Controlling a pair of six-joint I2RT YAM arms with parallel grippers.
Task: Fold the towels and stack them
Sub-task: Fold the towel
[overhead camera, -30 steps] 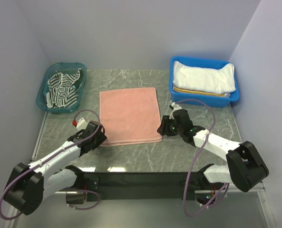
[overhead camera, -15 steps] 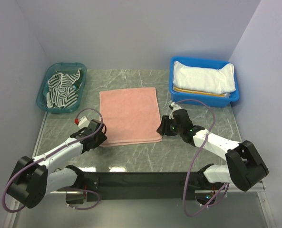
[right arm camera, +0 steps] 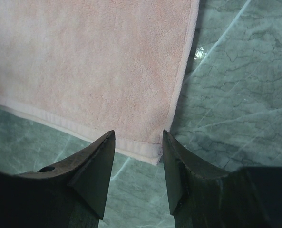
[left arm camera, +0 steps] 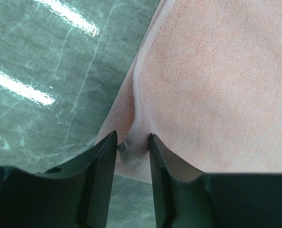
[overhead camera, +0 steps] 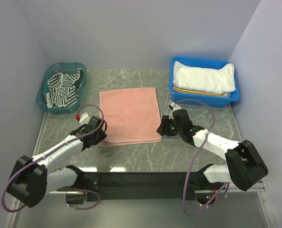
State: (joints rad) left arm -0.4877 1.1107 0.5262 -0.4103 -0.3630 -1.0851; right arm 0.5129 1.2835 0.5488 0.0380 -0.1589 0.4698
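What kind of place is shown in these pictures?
Probably a laboratory robot cell: plain walls enclose a marble-patterned table, two arms are bolted at its edge, and a pink towel lies between a teal bin and a blue bin.

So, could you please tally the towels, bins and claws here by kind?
Towels: 4 (pink towel, dark-striped towel, white towel, yellow-striped towel)
Bins: 2 (teal bin, blue bin)
Claws: 2 (left claw, right claw)
Total: 8

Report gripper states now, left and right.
Left gripper: closing on the near-left corner of the salmon pink terry towel.
Right gripper: open, straddling that towel's near-right corner, not gripping.
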